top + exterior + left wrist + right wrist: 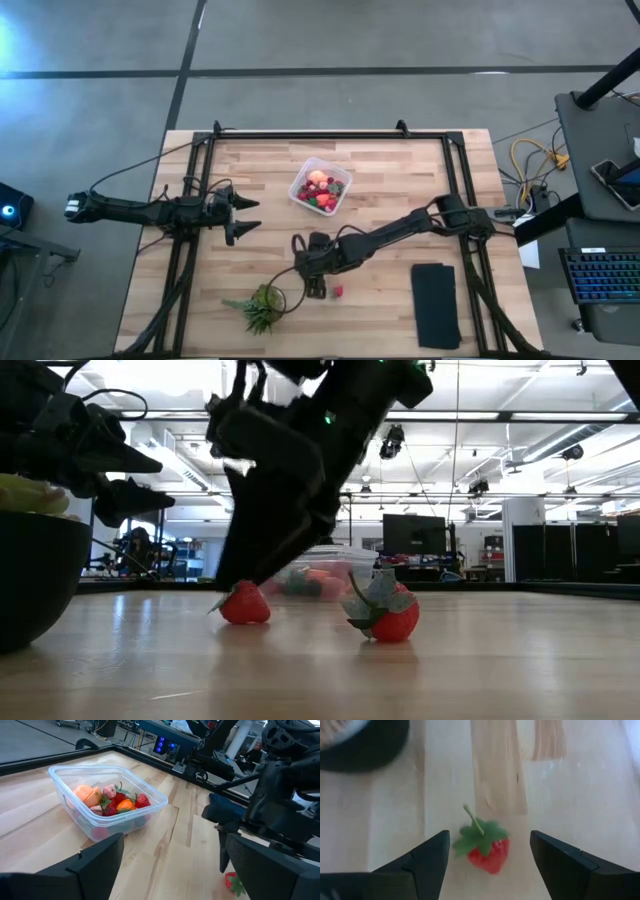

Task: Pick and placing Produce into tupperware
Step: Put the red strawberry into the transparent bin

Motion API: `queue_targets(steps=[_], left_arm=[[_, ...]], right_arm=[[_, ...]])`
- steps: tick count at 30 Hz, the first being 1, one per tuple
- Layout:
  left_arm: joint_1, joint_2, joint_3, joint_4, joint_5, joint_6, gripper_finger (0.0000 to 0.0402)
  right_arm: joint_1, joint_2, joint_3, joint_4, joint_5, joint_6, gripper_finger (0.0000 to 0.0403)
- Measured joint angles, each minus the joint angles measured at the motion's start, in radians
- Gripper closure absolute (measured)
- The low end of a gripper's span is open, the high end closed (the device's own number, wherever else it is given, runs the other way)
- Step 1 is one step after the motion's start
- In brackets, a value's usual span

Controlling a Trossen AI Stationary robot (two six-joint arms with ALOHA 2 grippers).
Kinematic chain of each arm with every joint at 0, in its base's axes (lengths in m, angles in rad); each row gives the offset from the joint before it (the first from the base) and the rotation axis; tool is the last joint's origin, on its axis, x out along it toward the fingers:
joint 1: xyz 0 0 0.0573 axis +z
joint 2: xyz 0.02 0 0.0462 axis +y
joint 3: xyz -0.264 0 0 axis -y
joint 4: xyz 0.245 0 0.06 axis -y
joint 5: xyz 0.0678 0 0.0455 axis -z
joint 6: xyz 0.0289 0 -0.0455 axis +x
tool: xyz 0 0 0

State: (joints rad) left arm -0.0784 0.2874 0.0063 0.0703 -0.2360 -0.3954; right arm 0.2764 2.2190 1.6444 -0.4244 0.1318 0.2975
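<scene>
Two strawberries left on the desk as my right pincer straddles one

My right pincer (pixel 490 857) hangs low over the wooden desk (pixel 400 200) with its fingers spread wide, and a red strawberry (pixel 487 851) with a green top lies on the boards between them, touched by neither. In the low view a second strawberry (pixel 385 615) lies just beside the first, also on the bare wood. The clear tupperware (pixel 322 186) stands farther back near the desk's middle, already holding several red pieces, an orange piece and a pink-orange round fruit. My left pincer (pixel 243 215) waits at the desk's left side, its fingers wide and holding nothing, pointed toward the tub. A spiky green plant (pixel 262 308) sits near the front edge, and a flat black pad (pixel 435 305) lies at front right.
</scene>
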Motion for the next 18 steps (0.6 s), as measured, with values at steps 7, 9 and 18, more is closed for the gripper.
queue_targets(steps=[7, 9, 18], left_arm=[[0.0, -0.001, 0.0, 0.0, 0.0, 0.0, 0.0063], [0.0, -0.001, 0.0, -0.001, 0.0, 0.0, 0.0063], [0.0, 0.005, 0.0, 0.0, 0.0, 0.0, 0.0063]], right_arm=[[0.0, 0.031, -0.001, -0.011, -0.033, 0.029, 0.0141], [0.0, 0.031, -0.001, -0.011, -0.029, 0.036, 0.0144], [-0.005, 0.032, 0.005, -0.009, 0.023, 0.043, 0.0156]])
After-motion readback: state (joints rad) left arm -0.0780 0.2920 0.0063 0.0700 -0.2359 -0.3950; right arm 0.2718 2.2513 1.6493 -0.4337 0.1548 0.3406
